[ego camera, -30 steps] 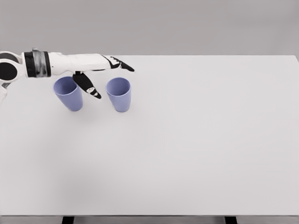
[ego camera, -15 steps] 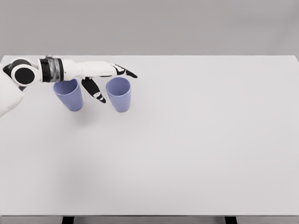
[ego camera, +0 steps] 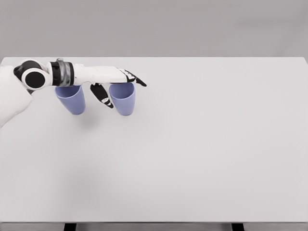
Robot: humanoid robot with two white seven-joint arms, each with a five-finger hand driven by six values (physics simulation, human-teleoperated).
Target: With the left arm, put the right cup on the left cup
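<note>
A white table [ego camera: 192,159] fills most of the head view, with a plain grey wall [ego camera: 192,26] behind its far edge. Two blue cups stand upright near the far-left corner: the left cup [ego camera: 71,99] and, near it, the right cup [ego camera: 123,101]. The left hand [ego camera: 111,82] reaches in from the left at rim height, fingers spread and holding nothing (thumb [ego camera: 102,95] hanging in the gap between the cups, the other fingers [ego camera: 135,78] extended over the right cup's rim). Whether the fingers touch that rim cannot be told. The table's centre, right side and near edge lie bare.
</note>
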